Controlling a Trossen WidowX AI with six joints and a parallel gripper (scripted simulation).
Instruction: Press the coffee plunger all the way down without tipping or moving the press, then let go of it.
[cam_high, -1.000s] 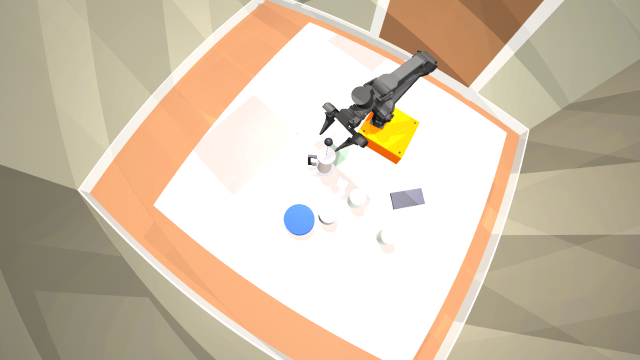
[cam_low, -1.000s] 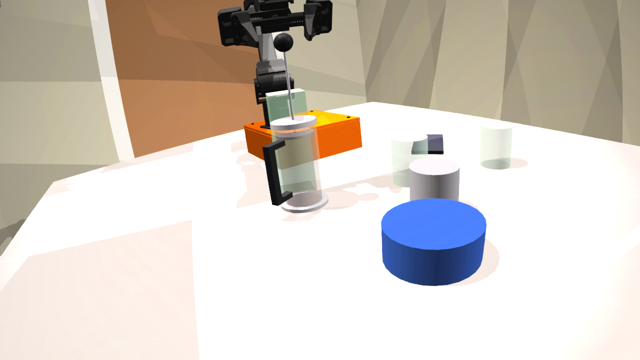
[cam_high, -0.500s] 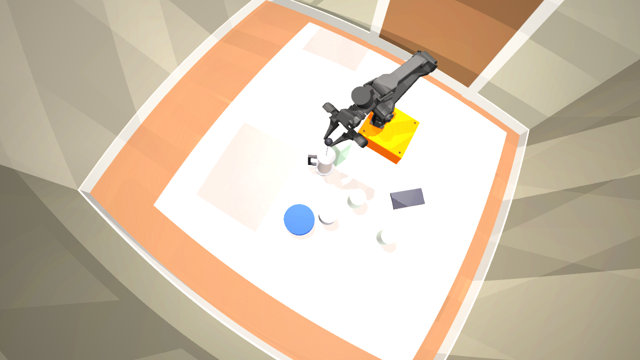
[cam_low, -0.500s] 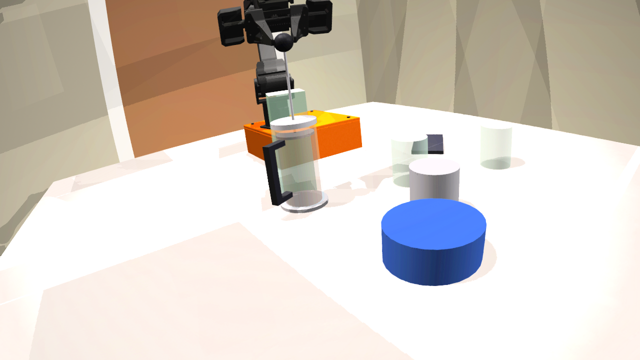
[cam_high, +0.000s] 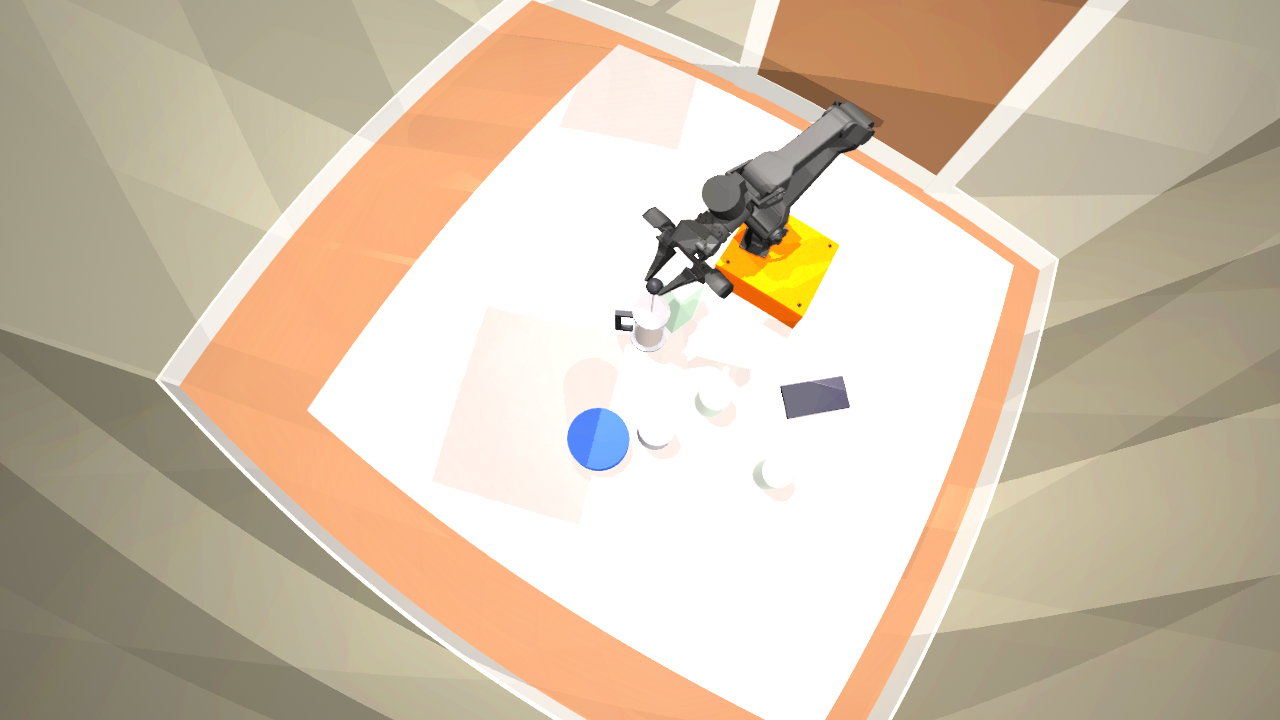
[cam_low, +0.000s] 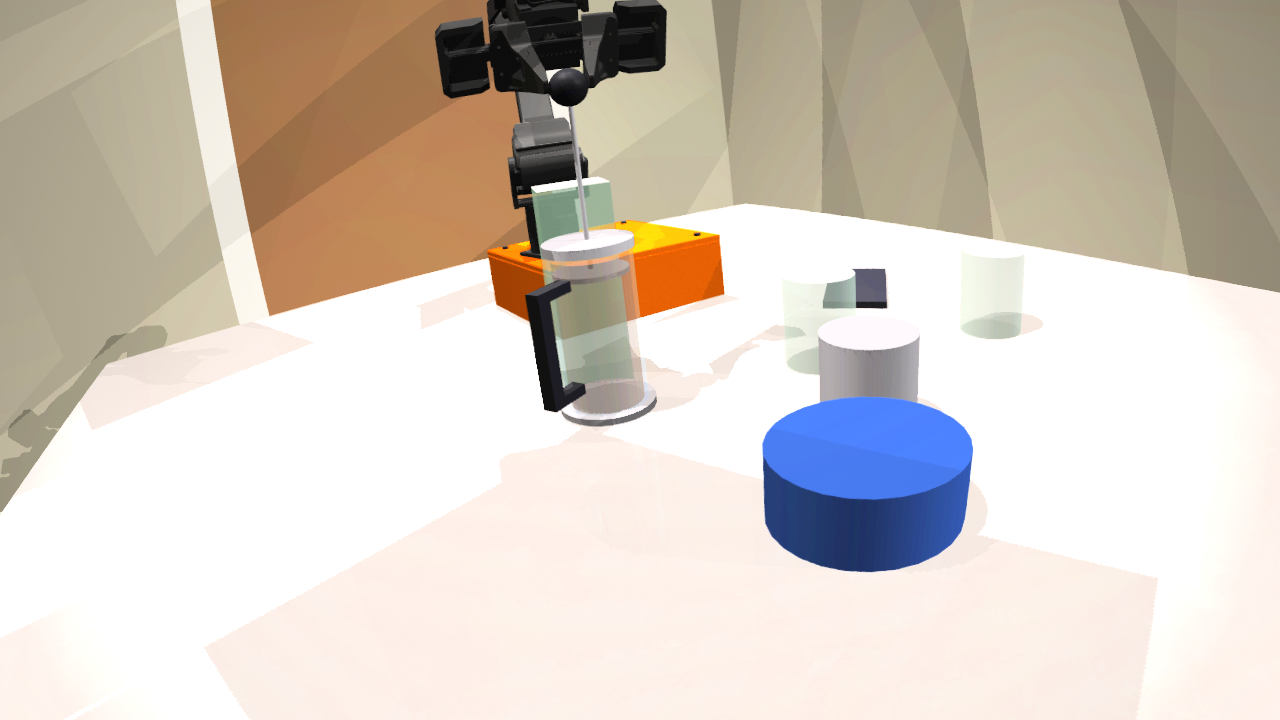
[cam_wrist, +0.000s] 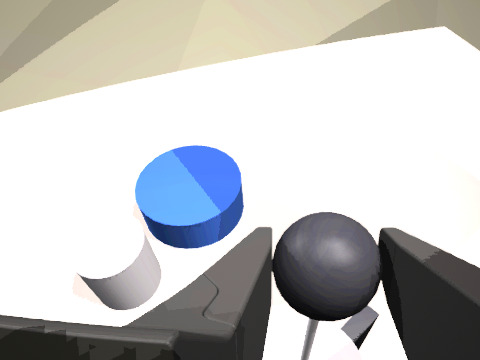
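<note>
A: What does the coffee press (cam_low: 595, 335) look like?

B: A clear glass cylinder standing upright on a pale round base, with a black C-shaped handle (cam_low: 547, 347) on its side and a flat white lid (cam_low: 586, 244). A thin grey rod (cam_low: 580, 201) rises from the lid to a black ball knob (cam_low: 568, 85), and the rod shows long above the lid, so the plunger is not pushed down.

A: And the pincer (cam_wrist: 327, 267)?

B: It is pinching that knob. In the wrist view the two dark fingers sit against either side of the ball.

A: Where is the press on the worktop (cam_high: 537, 555)?

B: Toward the arm's side, just in front of the orange base block (cam_high: 778, 273), with a pale green translucent block (cam_low: 572, 214) right behind it.

A: Count the other things.

B: One blue flat disc (cam_low: 866, 481), one white solid cylinder (cam_low: 868, 360) just behind the disc, two clear glass tumblers (cam_low: 816, 322) (cam_low: 991, 292), and one dark flat slab (cam_high: 814, 396).

A: How much room is there?

B: The disc, cylinder and tumblers are grouped on the side of the press away from the arm, apart from it. The handle side faces bare white surface. The press stands well inside the white area, far from the orange border (cam_high: 268, 295) and the raised pale rim (cam_high: 259, 232) around it.
</note>
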